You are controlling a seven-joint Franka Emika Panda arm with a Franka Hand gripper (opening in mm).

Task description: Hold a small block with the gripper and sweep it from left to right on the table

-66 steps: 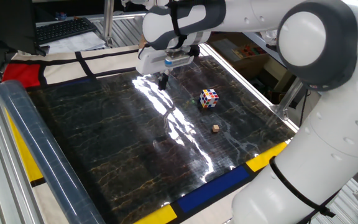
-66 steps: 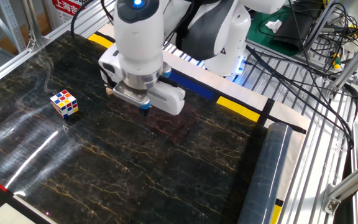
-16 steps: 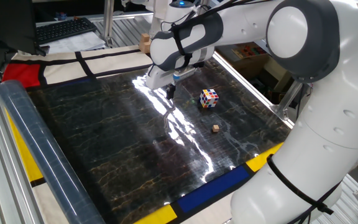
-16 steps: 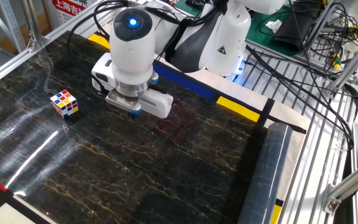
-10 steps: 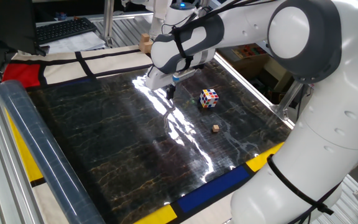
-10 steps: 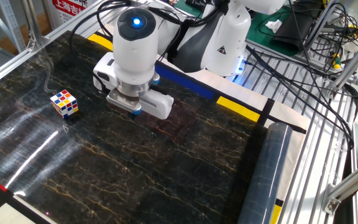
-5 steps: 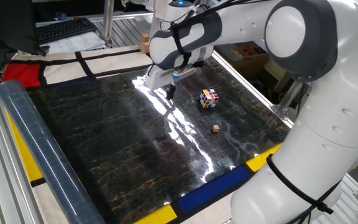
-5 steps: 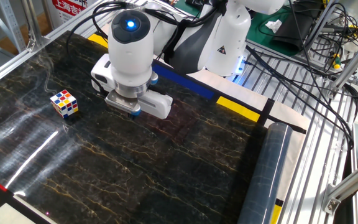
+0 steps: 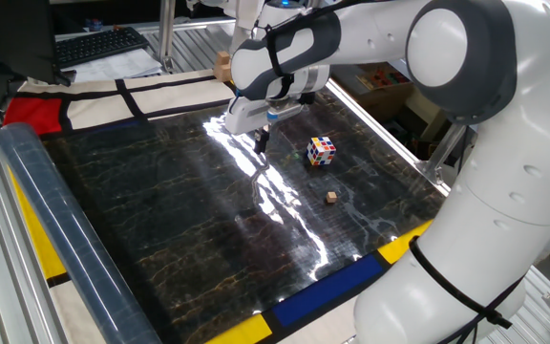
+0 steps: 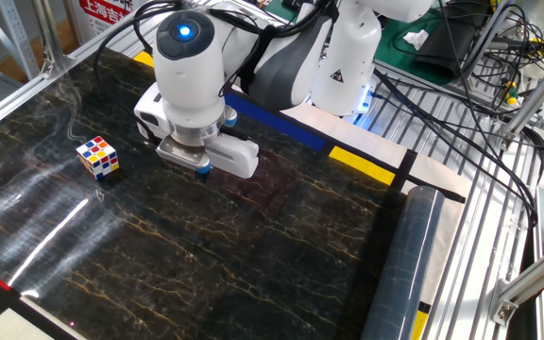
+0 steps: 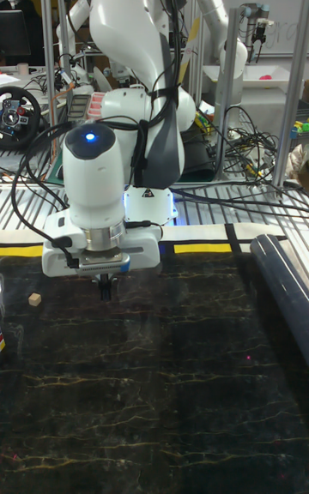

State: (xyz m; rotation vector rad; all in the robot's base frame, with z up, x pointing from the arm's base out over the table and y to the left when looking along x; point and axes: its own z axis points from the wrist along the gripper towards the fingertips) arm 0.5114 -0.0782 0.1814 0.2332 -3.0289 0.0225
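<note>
The small block [image 9: 331,197] is a tiny tan cube lying on the black marble table [image 9: 179,239], near the right side and in front of the multicoloured puzzle cube [image 9: 321,151]. In the tall fixed view the small block [image 11: 35,298] lies left of my gripper [image 11: 106,288]. My gripper [image 9: 262,143] hangs well above the table, left of the puzzle cube and well apart from the block. Its dark fingers are pressed together with nothing between them. In the other fixed view the white hand [image 10: 196,142] hides the block, and the puzzle cube [image 10: 97,157] sits to its left.
A larger tan wooden block [image 9: 222,65] stands beyond the table's far edge. A long clear plastic roll [image 9: 55,229] lies along the left border and also shows as the roll [image 10: 404,264]. Yellow, blue and red panels frame the table. Cables and metal rails lie outside it.
The arm's hand has drifted slightly left in the other fixed view. The gripper stays shut and well above the table. The small block and puzzle cube have not moved.
</note>
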